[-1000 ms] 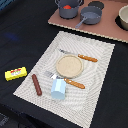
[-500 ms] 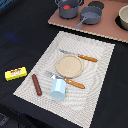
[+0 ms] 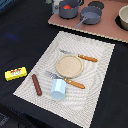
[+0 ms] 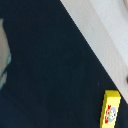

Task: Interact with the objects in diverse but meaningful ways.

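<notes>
In the exterior view a grey two-handled pot (image 3: pixel 68 9) stands at the back with a red tomato (image 3: pixel 66 7) inside it. On the beige placemat (image 3: pixel 95 75) lie a brown sausage (image 3: pixel 37 84) and a light blue cup (image 3: pixel 58 88) on its side. A yellow packet with a red label (image 3: pixel 15 73) rests on the dark table at the exterior view's left of the mat. The wrist view shows the yellow packet (image 4: pixel 110 108) and the placemat's edge (image 4: pixel 100 30) from above. Part of the gripper appears at the top edge of the exterior view.
A round tan plate (image 3: pixel 68 64) sits mid-mat between an orange-handled knife (image 3: pixel 80 56) and fork (image 3: pixel 67 80). On the wooden board (image 3: pixel 107 31) at the back stand a grey frying pan (image 3: pixel 90 15) and a bowl (image 3: pixel 123 17).
</notes>
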Controlling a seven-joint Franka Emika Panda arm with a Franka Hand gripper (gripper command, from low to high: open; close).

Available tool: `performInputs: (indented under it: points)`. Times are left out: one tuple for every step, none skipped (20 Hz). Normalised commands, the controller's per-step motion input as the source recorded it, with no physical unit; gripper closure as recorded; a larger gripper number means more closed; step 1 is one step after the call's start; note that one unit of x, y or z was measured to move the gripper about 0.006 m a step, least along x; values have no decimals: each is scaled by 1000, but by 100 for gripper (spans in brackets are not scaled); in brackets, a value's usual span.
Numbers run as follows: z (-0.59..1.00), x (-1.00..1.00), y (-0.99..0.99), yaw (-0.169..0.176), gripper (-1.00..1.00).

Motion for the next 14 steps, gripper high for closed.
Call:
performInputs:
  points:
    - [0, 151, -889, -14, -100]
    - [0, 151, -889, -15, -100]
    - [0, 146, -886, -16, -100]
    - [0, 126, -891, -19, -100]
    - [0, 111, -891, -19, -100]
    - [0, 123, -909, -13, -100]
    - [0, 126, -923, -6, -100]
    - [0, 137, -926, -4, -100]
    - [0, 140, -923, -4, -100]
    - [0, 149, -923, -4, -100]
    - [0, 163, -926, -4, -100]
    - [-9, 220, -951, 0, -100]
    - [-14, 234, -971, 0, -100]
    - [-14, 243, -977, 0, -100]
